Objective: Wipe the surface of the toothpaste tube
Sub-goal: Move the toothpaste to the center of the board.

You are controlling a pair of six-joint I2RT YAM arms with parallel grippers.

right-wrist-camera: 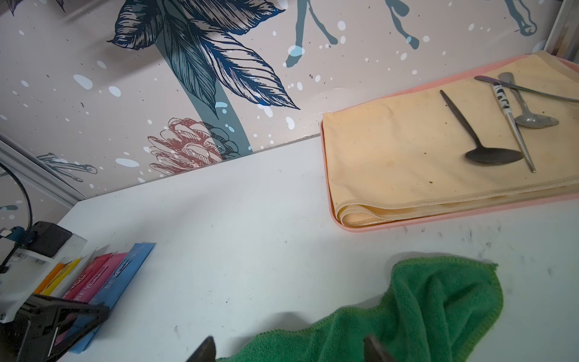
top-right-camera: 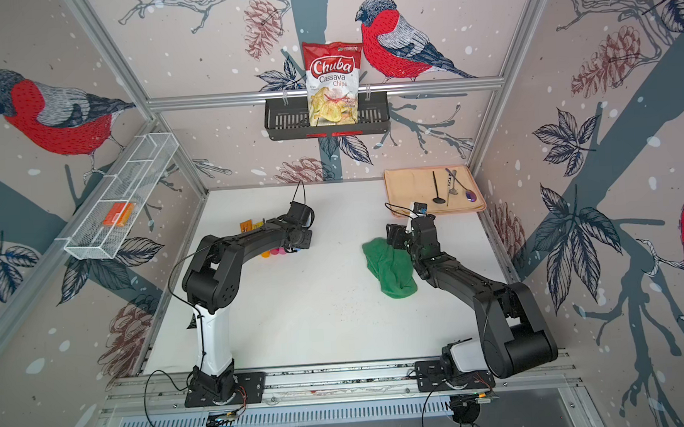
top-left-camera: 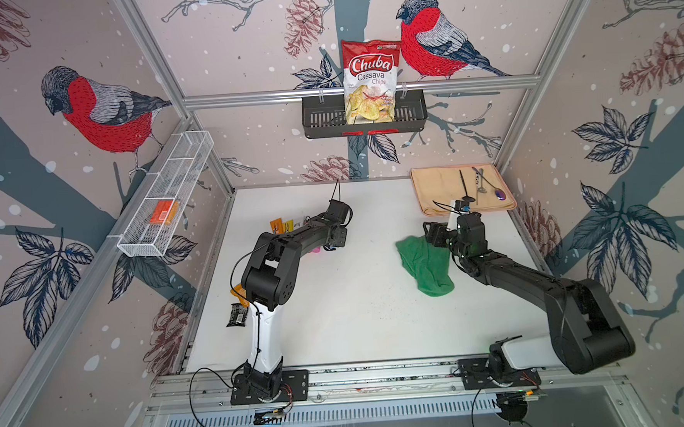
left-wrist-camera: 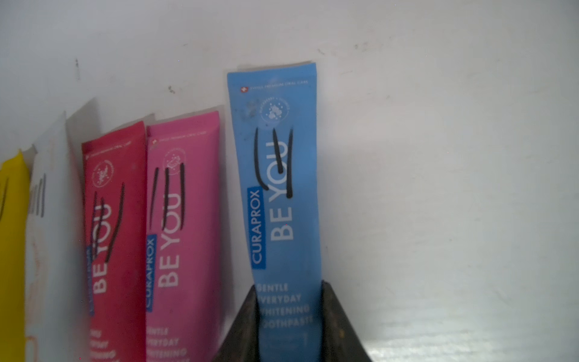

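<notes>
The left end effector (left-wrist-camera: 289,286) straddles the blue toothpaste tube (left-wrist-camera: 275,175) low in frame, whether clamped I cannot tell, right end effector (right-wrist-camera: 289,351) apart; the slick tube may slip when lifted.

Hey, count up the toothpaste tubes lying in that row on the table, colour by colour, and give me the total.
blue tube: 1
pink tube: 1
red tube: 1
white tube: 1
yellow tube: 1
orange tube: 1
Total: 6
</notes>
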